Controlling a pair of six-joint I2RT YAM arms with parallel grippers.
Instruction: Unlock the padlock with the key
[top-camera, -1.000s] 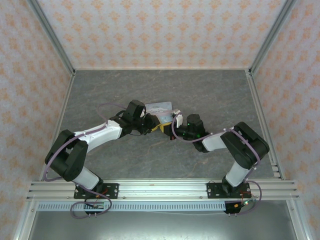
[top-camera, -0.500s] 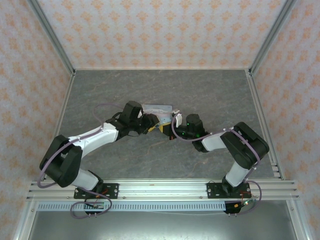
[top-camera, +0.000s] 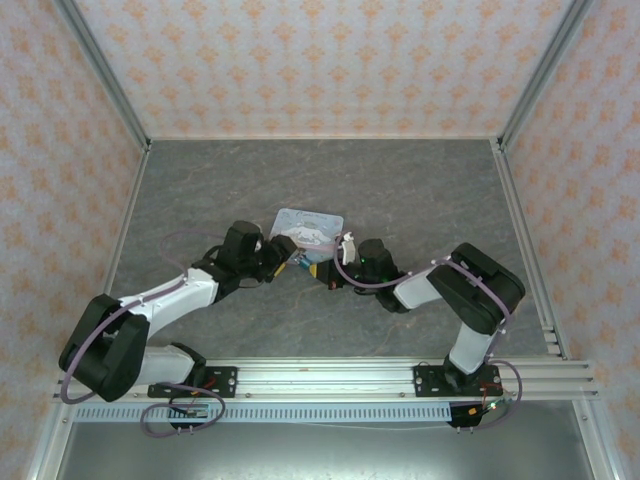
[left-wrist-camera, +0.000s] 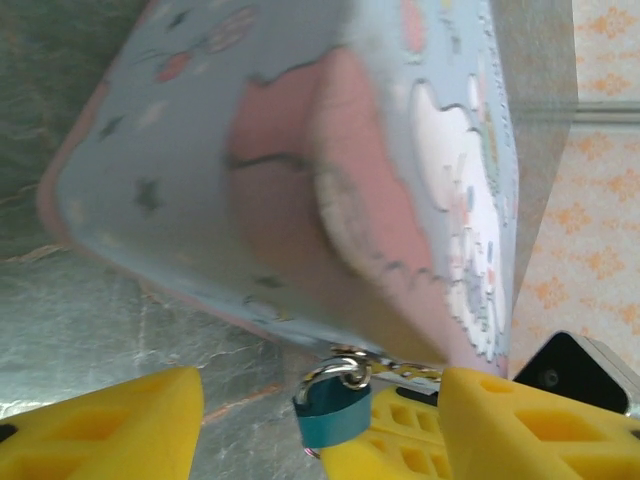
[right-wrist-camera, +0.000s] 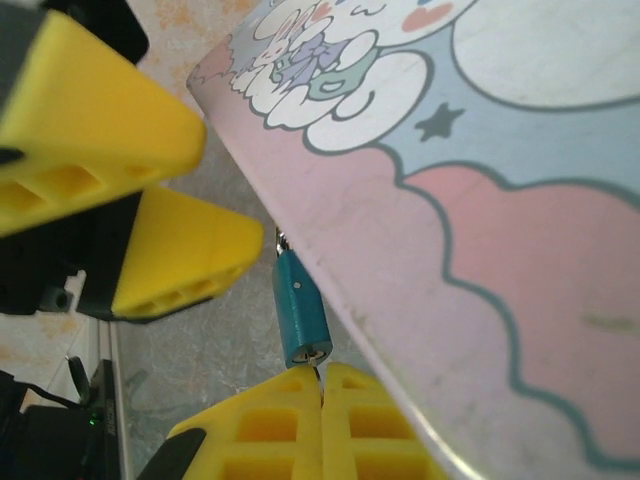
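The padlock is a tiny teal block, hanging by its thin shackle from the edge of a pale blue cartoon-printed tin. My right gripper is shut on the key; a thin sliver of its metal runs from the yellow pads into the keyhole at the padlock's lower end. My left gripper is open, one yellow finger on each side of the padlock without touching it. In the top view both grippers meet at the tin's near edge.
The tin rests tilted on the grey marbled table, mid-table. Patterned walls and metal frame posts close in the back and sides. The arms' bases are bolted to a rail at the near edge.
My left gripper has opened and its arm has drawn back toward the near left. The tin has tipped to show more of its face, and the right gripper has shifted a little left with the key.
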